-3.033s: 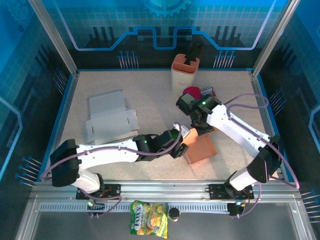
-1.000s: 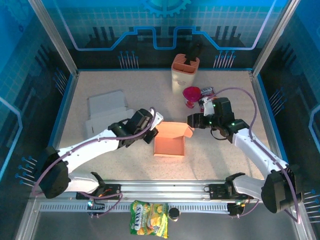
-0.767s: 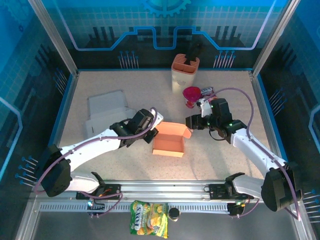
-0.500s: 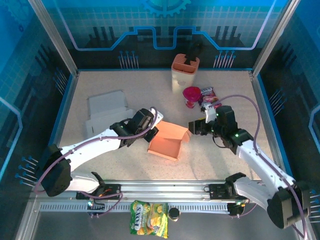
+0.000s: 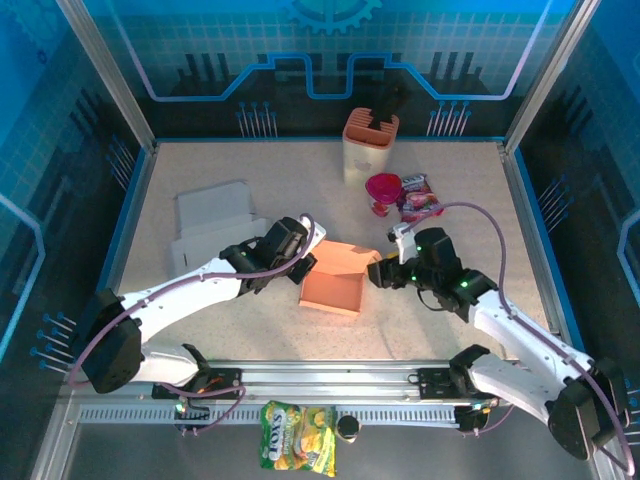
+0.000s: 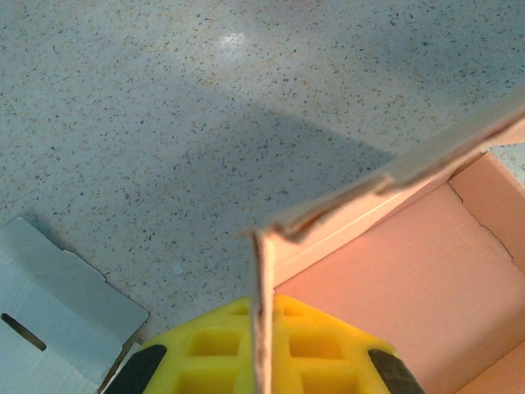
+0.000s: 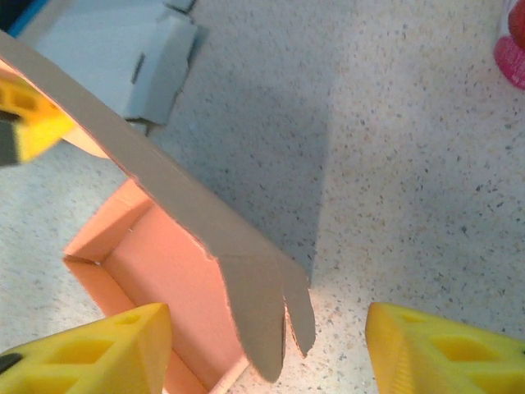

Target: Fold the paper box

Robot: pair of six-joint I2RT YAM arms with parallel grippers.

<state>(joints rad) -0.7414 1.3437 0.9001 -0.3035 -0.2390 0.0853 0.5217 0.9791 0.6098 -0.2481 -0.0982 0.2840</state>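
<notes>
The left gripper (image 6: 262,365) is clenched on an upright edge of the orange paper box (image 5: 335,292), apparently to pin it near the middle of the worktop (image 5: 250,180) so it cannot slide. The right gripper (image 7: 271,341) hangs released, its jaws straddling the raised lid flap (image 7: 176,201) (not touching it, as far as I can tell), likely placed to press it shut.

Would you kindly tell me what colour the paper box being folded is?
The paper box is salmon orange, clearest from the top external view.
</notes>
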